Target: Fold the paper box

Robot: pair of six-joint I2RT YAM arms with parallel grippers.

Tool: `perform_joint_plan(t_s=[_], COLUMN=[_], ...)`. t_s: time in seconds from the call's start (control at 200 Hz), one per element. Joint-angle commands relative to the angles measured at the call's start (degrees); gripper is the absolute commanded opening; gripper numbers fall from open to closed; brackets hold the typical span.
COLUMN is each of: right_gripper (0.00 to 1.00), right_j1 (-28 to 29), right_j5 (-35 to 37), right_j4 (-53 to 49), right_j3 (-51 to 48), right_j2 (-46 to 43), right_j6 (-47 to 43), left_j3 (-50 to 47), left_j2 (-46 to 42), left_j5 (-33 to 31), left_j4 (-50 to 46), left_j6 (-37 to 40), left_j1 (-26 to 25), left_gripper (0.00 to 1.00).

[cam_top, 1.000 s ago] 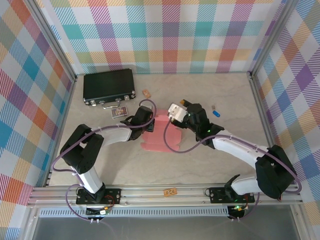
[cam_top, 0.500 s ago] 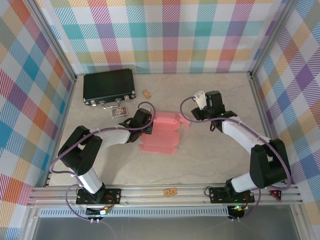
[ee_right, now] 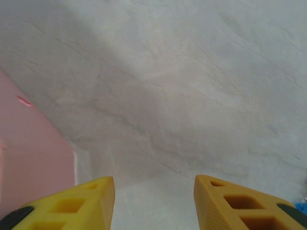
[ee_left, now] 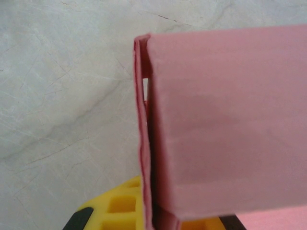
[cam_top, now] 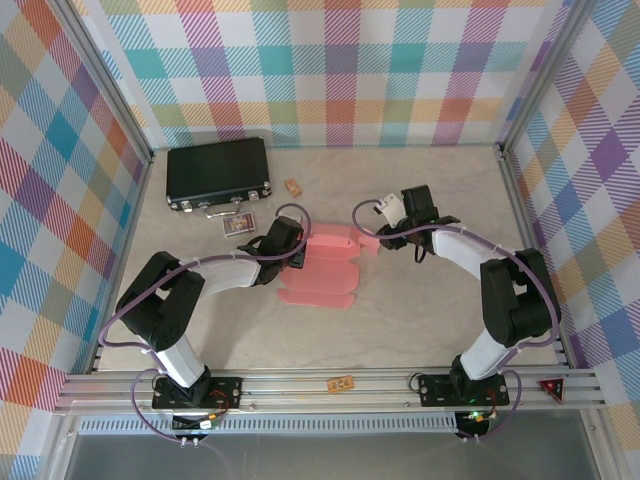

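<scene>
Your table [cam_top: 420,310] is smooth, so I think the thin card can slide on it if you push from only one side. The black case [cam_top: 218,172] sits at the far left, well apart from the work, and I do not think you will bump it. The paper box [cam_top: 318,275] lies in the middle of the table. It is pink, mostly flat, and not yet a box. Your left jaws are pinched shut on its left edge, where the card [ee_left: 230,120] is doubled over. If you pull hard there, the card may tear or slip out. Your right jaws stand partly apart with nothing between them, just beside the right end of the card [ee_right: 29,158]. If they close now, they may grab only air. If they go too low, they may scrape the table or bend the card in the wrong place. The little blue thing [cam_top: 432,226] lies near your right arm and could get knocked. The tan block [cam_top: 293,187] is out of the way. I can read no words anywhere. The box is plain, and the small card [cam_top: 240,225] and the orange tag [cam_top: 340,383] are too small to read.
</scene>
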Motion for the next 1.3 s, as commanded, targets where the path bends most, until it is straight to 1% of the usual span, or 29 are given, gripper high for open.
perform_joint_plan(t_s=[0.0,0.105,0.225,0.455,0.595,0.715,0.78,0.945,1.075,1.2,1.295], right_gripper=[0.47,0.47,0.47,0.43,0.43,0.43,0.43,0.46,0.46,0.46,0.46], right_j1=[-0.3,0.2,0.8,2.2,2.8,2.9,2.9,2.6,2.0,2.1,2.2], right_j5=[-7.9,-11.2,-13.0,-15.3,-15.3,-16.9,-16.5,-12.8,-15.6,-20.7,-21.3], right_j4=[-1.6,-1.8,-2.7,-4.7,-5.8,-7.1,-7.2,-6.3,-6.2,-6.4,-7.5], right_j3=[1.2,1.0,1.3,1.7,2.0,2.4,2.4,1.4,1.2,1.3,2.1], right_j2=[0.4,0.1,0.4,0.7,1.1,1.4,1.5,1.6,1.9,2.1,2.6], right_j6=[-2.7,-3.2,-3.8,-4.3,-3.9,-3.2,-2.5,-1.3,-1.6,-2.3,-2.8], left_j3=[0.4,0.9,1.1,1.1,1.4,1.5,1.7,2.1,2.2,2.4,2.4], left_j2=[-1.7,-1.5,-1.3,-1.0,-0.7,-0.6,-0.5,-0.4,-0.5,-0.4,-0.4], left_j5=[-1.1,-1.0,-1.2,-1.4,-1.5,-1.3,-1.1,-1.0,-0.7,-0.6,-0.4], left_j4=[0.3,0.0,-0.1,-0.1,-0.3,0.0,-0.3,-0.7,-0.6,-0.6,-0.5], left_j6=[0.7,0.5,0.3,-0.3,-0.6,-0.8,-1.0,-1.4,-1.4,-1.4,-1.6], left_j1=[-0.3,-0.3,-0.3,-0.3,-0.3,-0.3,-0.3,-0.2,-0.2,-0.2,-0.2], left_gripper=[0.0,0.0,0.0,0.0,0.0,0.0,0.0,0.0,0.0,0.0,0.0])
